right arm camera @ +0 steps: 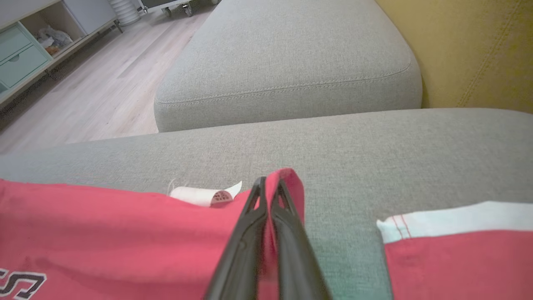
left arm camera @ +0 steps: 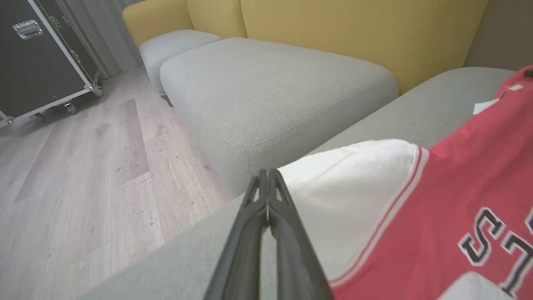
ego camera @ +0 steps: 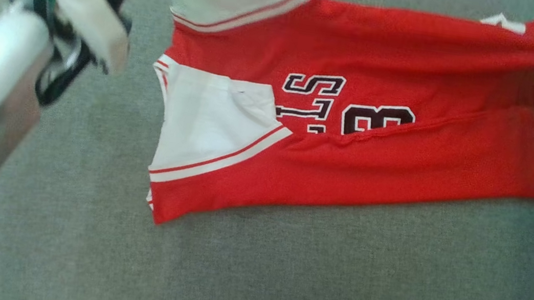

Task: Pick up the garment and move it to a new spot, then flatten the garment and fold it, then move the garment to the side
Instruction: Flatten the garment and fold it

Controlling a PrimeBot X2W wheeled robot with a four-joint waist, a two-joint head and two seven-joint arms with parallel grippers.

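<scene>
One red garment (ego camera: 352,130) on the grey cushion (ego camera: 281,276), two grippers at its ends. Right gripper (right arm camera: 266,181) pinches its red cloth; left gripper (left arm camera: 266,173) is pressed together beside the white sleeve (left arm camera: 354,187).

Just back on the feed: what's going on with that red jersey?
The right gripper is shut on an edge of the red and white jersey, which lies partly folded on the grey fabric sofa cushion. The left gripper is shut at the edge of its white sleeve; whether it pinches cloth is unclear.
</scene>
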